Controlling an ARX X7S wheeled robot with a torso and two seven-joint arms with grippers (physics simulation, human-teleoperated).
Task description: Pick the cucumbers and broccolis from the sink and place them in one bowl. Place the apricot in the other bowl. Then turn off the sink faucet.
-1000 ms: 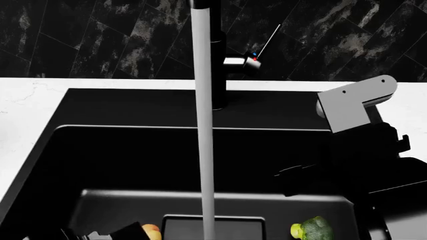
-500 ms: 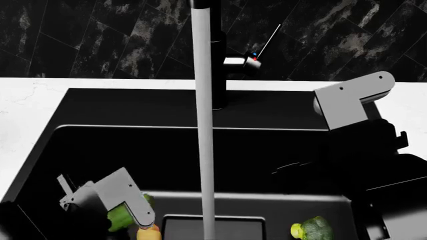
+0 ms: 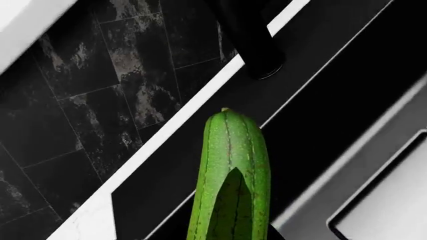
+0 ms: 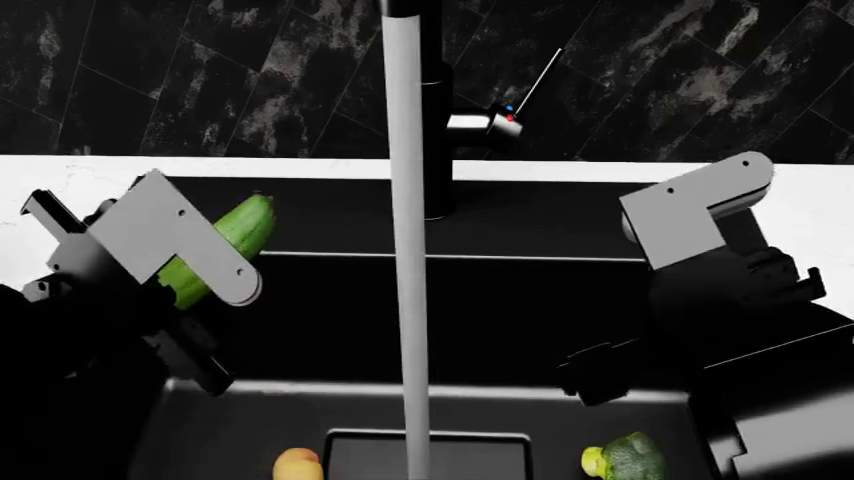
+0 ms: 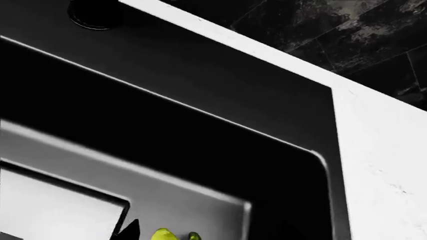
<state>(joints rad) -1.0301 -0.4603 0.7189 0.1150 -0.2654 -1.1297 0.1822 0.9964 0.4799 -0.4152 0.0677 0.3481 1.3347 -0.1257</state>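
Apricot shows only from the head; wrist sees cucumber

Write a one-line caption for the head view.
Left gripper lifts a cucumber above the sink; water runs.

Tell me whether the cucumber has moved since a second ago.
Yes. The left claw has lifted the cucumber from the sink floor to the rim of the sink, left of the water stream.

matt black sink – white marble-look counter, glossy cucumber.
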